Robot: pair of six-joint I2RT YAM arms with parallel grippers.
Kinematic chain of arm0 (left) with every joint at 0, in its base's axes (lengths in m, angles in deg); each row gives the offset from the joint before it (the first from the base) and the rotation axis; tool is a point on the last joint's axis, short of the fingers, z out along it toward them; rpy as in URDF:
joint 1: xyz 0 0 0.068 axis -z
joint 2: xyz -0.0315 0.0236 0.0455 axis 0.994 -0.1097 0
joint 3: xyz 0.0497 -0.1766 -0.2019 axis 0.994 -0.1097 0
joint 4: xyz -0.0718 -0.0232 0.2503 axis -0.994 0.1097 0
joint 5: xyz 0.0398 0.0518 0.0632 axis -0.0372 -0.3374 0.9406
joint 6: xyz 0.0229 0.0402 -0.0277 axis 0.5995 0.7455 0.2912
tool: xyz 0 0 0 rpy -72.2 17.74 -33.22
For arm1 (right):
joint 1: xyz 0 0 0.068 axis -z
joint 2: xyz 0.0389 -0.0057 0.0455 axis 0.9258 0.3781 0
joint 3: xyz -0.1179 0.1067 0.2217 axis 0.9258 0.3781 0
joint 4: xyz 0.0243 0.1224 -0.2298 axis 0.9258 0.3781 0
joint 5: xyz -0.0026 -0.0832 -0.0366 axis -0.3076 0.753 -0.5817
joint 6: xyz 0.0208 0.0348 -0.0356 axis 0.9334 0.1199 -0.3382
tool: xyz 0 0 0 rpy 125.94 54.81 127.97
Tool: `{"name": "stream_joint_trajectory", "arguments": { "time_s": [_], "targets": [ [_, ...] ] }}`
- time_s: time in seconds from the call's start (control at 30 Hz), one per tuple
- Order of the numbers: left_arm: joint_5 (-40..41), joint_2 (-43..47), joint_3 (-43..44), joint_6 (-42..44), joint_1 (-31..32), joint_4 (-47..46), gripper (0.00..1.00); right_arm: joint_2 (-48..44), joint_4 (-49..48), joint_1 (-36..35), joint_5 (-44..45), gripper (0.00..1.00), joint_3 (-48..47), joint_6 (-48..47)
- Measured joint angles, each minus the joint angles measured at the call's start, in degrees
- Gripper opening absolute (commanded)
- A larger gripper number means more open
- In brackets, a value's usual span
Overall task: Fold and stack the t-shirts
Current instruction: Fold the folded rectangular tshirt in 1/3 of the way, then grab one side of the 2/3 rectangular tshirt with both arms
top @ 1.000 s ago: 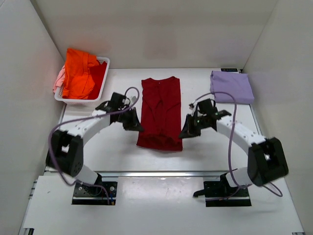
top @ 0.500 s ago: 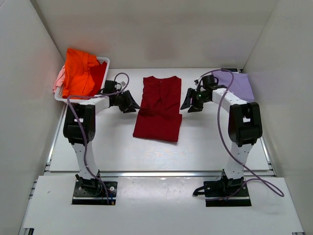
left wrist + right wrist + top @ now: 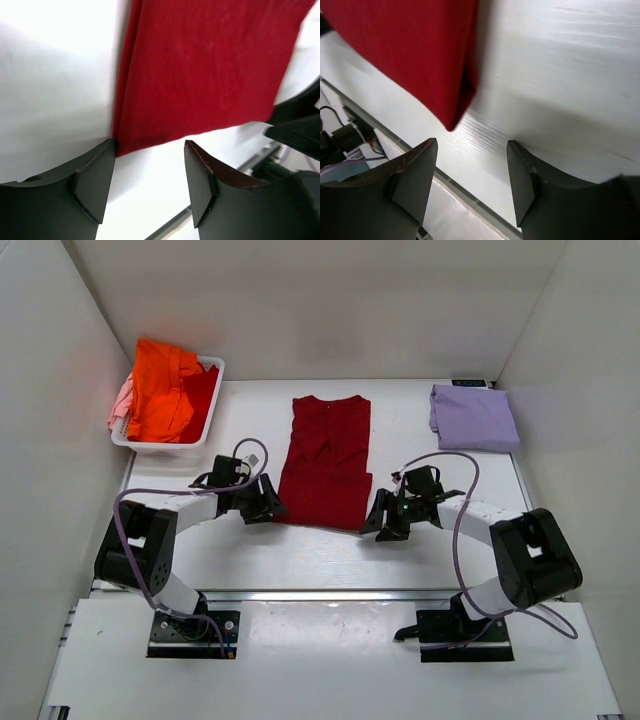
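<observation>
Your dark red shirt [image 3: 325,462] lies flat at the table's [image 3: 560,540] centre, collar toward 12 o'clock, and both wrist views show its near edge doubled over. The lavender shirt [image 3: 474,417] sits folded at 2 o'clock. The orange shirt [image 3: 160,387] is heaped in the basket [image 3: 170,443] at 10 o'clock.

A second ago both grippers were pinched shut at the red shirt's hem corners, and the shirt reached closer to you. Now your left gripper [image 3: 268,508] is at its 7 o'clock corner and your right gripper [image 3: 378,523] at its 5 o'clock corner. Both have jaws spread, hold nothing, and sit just beside the cloth.
</observation>
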Motion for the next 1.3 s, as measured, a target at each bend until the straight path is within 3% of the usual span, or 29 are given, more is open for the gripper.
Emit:
{"name": "stream_joint_trajectory", "arguments": {
  "time_s": [0.23, 0.27, 0.3, 0.33, 0.37, 0.4, 0.47, 0.67, 0.83, 1.13, 1.3],
  "targets": [
    [6.93, 2.69, -2.32, -0.22, 2.84, -1.16, 0.65, 1.51, -12.94, -1.31, -3.91, 0.54, 3.87, 7.69],
    [7.58, 2.49, -2.21, -0.42, 2.95, -1.64, 0.59, 2.99, -13.97, -1.40, -4.52, 0.47, 3.04, 8.13],
    [8.20, 2.16, -2.05, -0.59, 3.06, -2.03, 0.46, 4.79, -14.97, -1.70, -4.83, 0.27, 1.84, 8.33],
    [9.11, 1.57, -1.73, -0.76, 3.32, -2.25, 0.30, 6.34, -15.69, -1.95, -4.81, 0.01, 0.76, 8.11],
    [9.84, 0.81, -1.49, -1.16, 3.41, -2.60, 0.23, 8.02, -16.24, -2.14, -4.66, 0.01, -0.42, 7.80],
    [10.21, 0.00, -1.36, -1.14, 3.43, -2.86, 0.11, 9.51, -16.39, -2.29, -4.57, 0.00, -1.31, 8.17],
    [10.12, -0.70, -1.27, -1.36, 3.45, -3.02, 0.00, 11.15, -16.57, -2.47, -4.61, 0.00, -2.05, 8.07],
    [10.67, 3.28, -4.33, -0.59, 5.38, -2.23, 0.00, 8.52, -13.84, -2.84, -3.52, 0.00, -1.07, 6.80],
    [9.90, 14.19, -12.26, 0.15, 9.14, 2.34, 0.00, 0.42, -8.92, -5.07, -3.17, 0.00, 4.61, 5.29],
    [7.82, 39.76, -23.87, -2.73, 12.55, 13.27, 0.00, -17.18, -1.68, -15.19, -3.30, 0.00, 15.34, 7.58],
    [6.32, 44.22, -24.17, -5.18, 12.24, 15.93, 0.00, -20.22, 2.51, -11.87, -5.14, 0.00, 14.60, 7.02]
  ]
}}
